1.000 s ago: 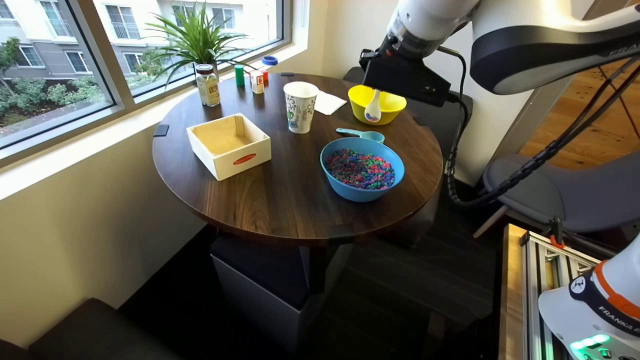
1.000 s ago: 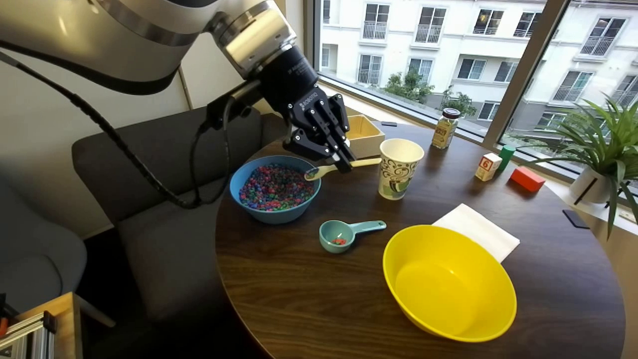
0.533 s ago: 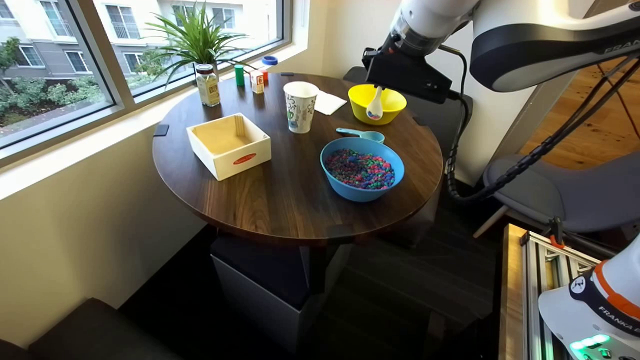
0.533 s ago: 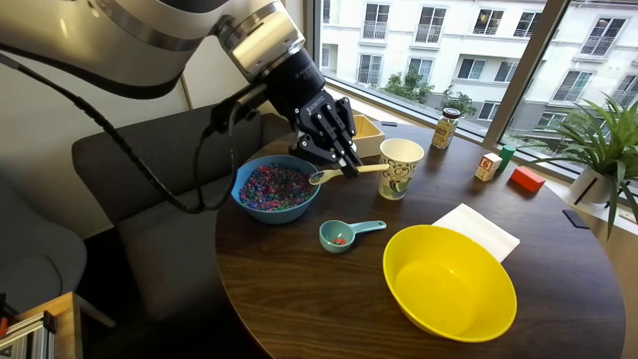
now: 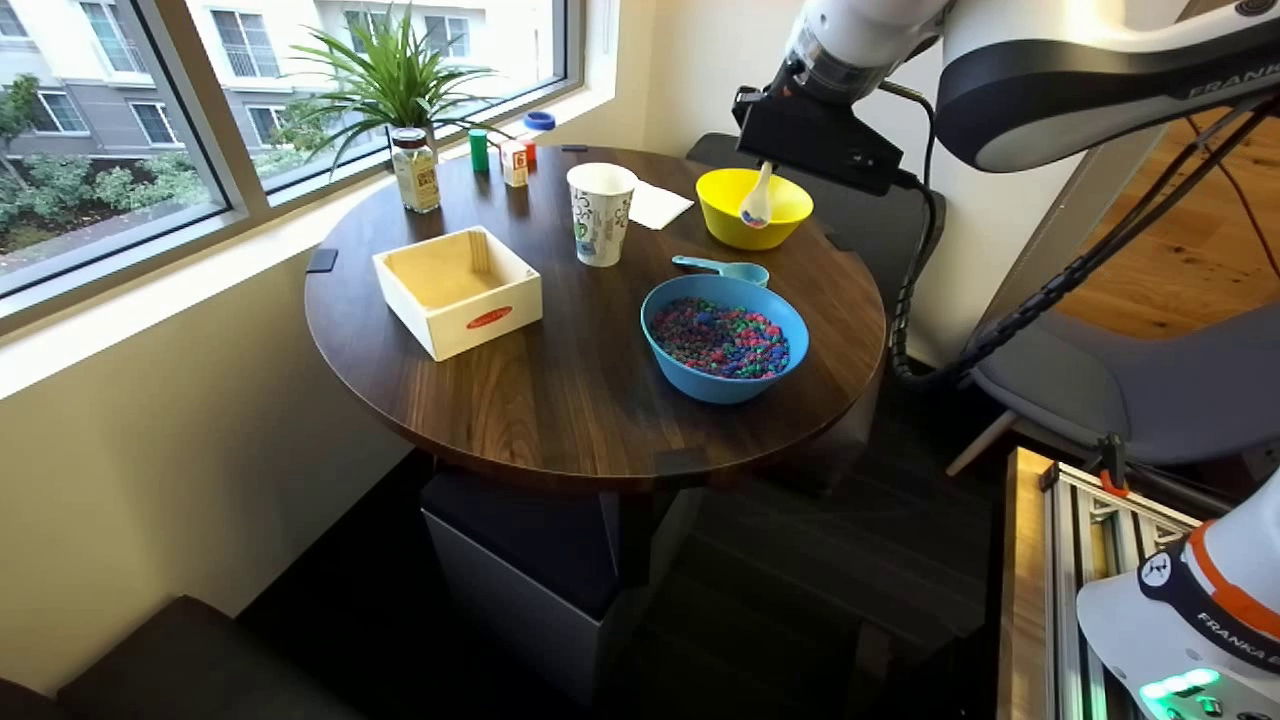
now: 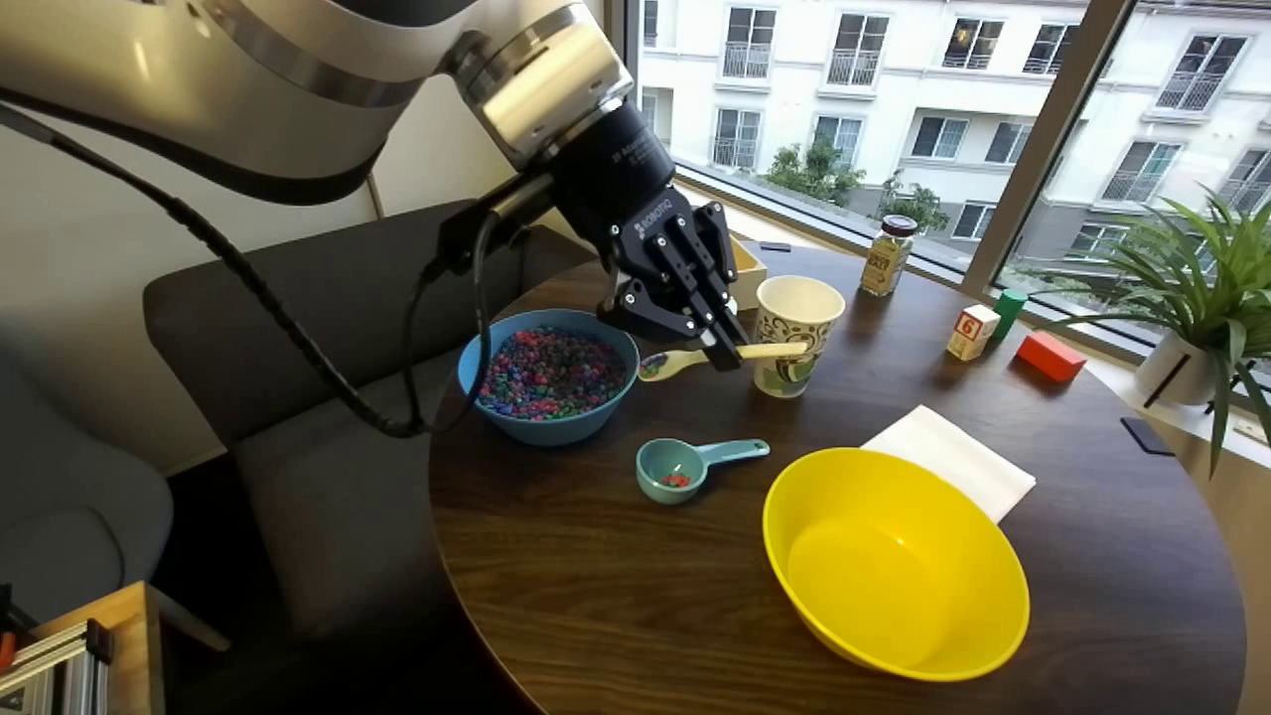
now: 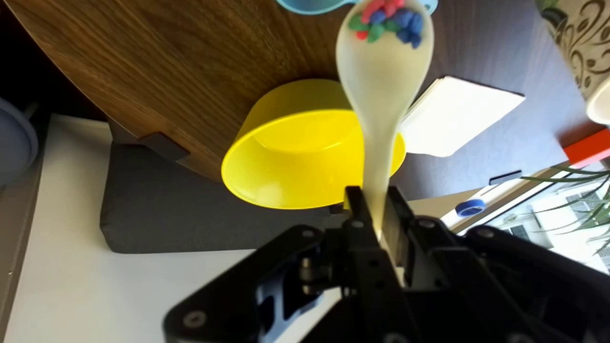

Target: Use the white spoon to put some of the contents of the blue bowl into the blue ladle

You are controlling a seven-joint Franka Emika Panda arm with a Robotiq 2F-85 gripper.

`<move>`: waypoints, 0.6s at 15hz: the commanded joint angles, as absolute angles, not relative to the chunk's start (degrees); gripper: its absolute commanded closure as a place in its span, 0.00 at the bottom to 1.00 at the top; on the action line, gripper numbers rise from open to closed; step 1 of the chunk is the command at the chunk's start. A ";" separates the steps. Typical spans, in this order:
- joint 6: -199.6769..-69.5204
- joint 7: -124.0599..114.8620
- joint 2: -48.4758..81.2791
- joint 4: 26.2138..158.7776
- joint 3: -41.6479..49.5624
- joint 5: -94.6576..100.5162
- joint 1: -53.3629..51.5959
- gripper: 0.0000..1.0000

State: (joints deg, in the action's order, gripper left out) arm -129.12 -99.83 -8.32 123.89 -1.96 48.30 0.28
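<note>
The gripper point(image 6: 727, 356), lettered ROBOTIQ, pinches the white spoon point(image 6: 680, 361); in an exterior view, the block point(image 6: 971, 333) right of the cup point(image 6: 802, 320) reads 6

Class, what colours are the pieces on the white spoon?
Red to pink, blue and green; the pieces show best in the wrist view.
</note>
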 commanded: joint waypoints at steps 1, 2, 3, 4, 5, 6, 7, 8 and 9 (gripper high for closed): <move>-129.42 -100.00 -6.66 122.24 -1.04 48.77 1.94 0.97; -129.46 -100.12 -6.35 121.89 -0.73 49.06 2.37 0.97; -129.49 -100.30 -6.02 121.62 -0.41 49.42 2.75 0.97; -129.27 -100.60 -5.70 121.35 -0.16 50.40 3.15 0.97; -129.27 -100.59 -5.42 121.13 0.11 50.86 3.45 0.97; -129.19 -100.76 -5.04 120.80 0.39 51.92 3.78 0.97; -129.10 -100.91 -4.59 120.49 0.71 52.74 4.00 0.97; -129.17 -101.06 -4.09 120.13 1.06 53.85 4.26 0.97; -129.16 -101.01 -3.62 119.75 1.38 54.50 4.47 0.97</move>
